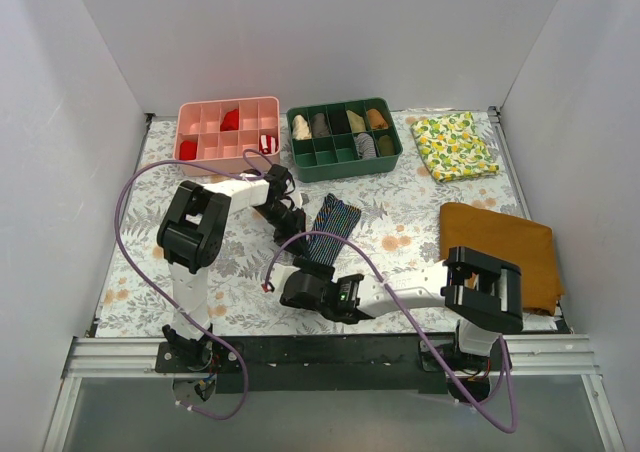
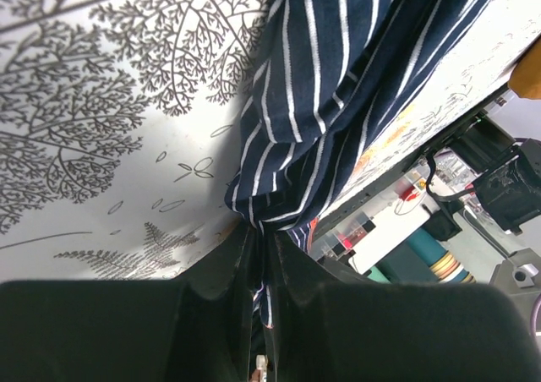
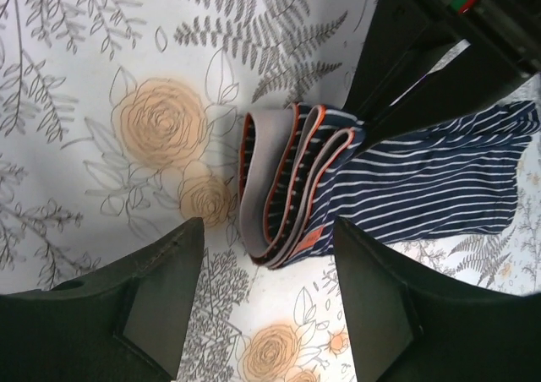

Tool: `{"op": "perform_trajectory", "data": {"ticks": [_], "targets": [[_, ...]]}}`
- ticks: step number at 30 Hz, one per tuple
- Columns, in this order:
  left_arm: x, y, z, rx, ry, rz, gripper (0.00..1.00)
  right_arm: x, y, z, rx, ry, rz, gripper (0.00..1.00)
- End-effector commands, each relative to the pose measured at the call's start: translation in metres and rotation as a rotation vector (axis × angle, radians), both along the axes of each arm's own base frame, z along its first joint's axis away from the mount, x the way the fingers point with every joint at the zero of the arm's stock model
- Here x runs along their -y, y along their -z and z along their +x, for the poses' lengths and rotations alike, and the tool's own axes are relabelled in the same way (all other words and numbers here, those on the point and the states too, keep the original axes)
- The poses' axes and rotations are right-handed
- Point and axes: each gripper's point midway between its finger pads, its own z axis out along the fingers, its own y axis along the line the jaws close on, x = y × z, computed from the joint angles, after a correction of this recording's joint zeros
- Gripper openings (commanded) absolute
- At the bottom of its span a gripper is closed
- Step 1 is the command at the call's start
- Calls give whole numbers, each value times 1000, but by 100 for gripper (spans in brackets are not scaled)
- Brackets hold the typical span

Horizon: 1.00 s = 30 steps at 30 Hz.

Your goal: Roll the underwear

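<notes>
two grippers share one garment. the underwear (image 1: pixel 328 227) lies as a long folded strip on the table (image 1: pixel 400 237), on the near side of the green tray (image 1: pixel 345 171), running from just short of the tray's front wall toward the arm bases.

the left gripper (image 2: pixel 260 238) has its fingers pressed together on a side edge of the strip, with a pinch of striped cloth caught between them. we judge it serves as an anchor, to stop the fold sliding or opening while the waistband end is turned.

the right gripper (image 3: pixel 269 226) hangs over the end farthest from the tray, fingers spread wide and holding nothing. the waistband (image 3: pixel 275 188) shows between them. to us that reads as lining up to start the roll from the thickest end.

the cloth is soft dark navy with thin pale stripes, and it sags into loose folds. the waistband looks stiffer: grey elastic edged in orange, stacked in curved layers, with a small brown tag (image 3: pixel 308 242). the table's cover is a smooth print of ferns and peach flowers.
</notes>
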Motion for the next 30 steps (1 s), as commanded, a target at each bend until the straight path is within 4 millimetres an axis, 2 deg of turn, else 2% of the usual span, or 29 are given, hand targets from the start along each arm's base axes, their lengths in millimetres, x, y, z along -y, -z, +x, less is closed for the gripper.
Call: {"op": "perform_trajectory", "data": {"ticks": [1, 5, 12, 17, 20, 23, 28, 30], "targets": [[1, 2, -1, -7, -1, -23, 0, -10, -11, 16, 111, 58, 65, 70], [1, 5, -2, -11, 4, -23, 0, -7, 1, 17, 118, 45, 31, 70], [-1, 7, -4, -16, 3, -27, 0, 12, 24, 11, 83, 54, -21, 70], [-3, 10, -4, -19, 2, -25, 0, 16, 35, 10, 78, 46, -49, 66], [-3, 11, -4, -24, 1, -25, 0, 16, 41, 8, 61, 37, -54, 56], [-5, 11, -2, -13, 2, -25, 0, 18, 47, 4, -9, 30, -36, 37], [-3, 6, 6, 18, -6, -44, 0, 13, 38, 3, -167, 5, 43, 22], [-2, 5, 10, 29, -8, -47, 0, 11, 31, 5, -214, -2, 73, 20]]}}
